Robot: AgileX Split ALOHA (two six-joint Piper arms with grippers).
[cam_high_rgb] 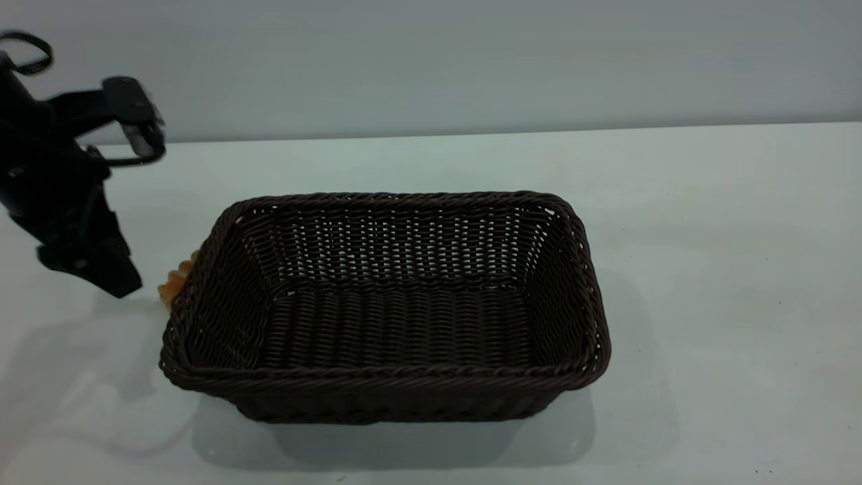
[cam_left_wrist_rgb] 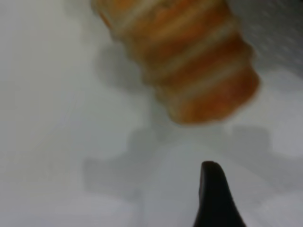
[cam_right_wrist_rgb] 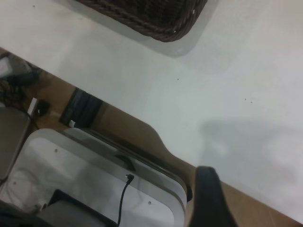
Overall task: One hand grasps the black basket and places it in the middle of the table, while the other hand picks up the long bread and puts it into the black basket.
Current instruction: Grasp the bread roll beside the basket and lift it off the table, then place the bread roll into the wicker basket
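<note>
The black basket (cam_high_rgb: 387,377) stands upright and empty in the middle of the table (cam_high_rgb: 707,269). The long bread (cam_high_rgb: 176,281) lies on the table against the basket's left end, mostly hidden behind the rim. In the left wrist view the bread (cam_left_wrist_rgb: 189,61) shows close up, orange with pale ridges. My left gripper (cam_high_rgb: 114,283) hangs just left of the bread, a little above the table, open and empty; one finger (cam_left_wrist_rgb: 214,194) shows. My right gripper is out of the exterior view; one finger (cam_right_wrist_rgb: 208,198) shows over the table's edge, open and holding nothing.
The right wrist view shows a corner of the basket (cam_right_wrist_rgb: 156,23), the table's brown edge (cam_right_wrist_rgb: 142,127) and a white unit with a cable (cam_right_wrist_rgb: 94,179) below it. A grey wall (cam_high_rgb: 431,60) runs behind the table.
</note>
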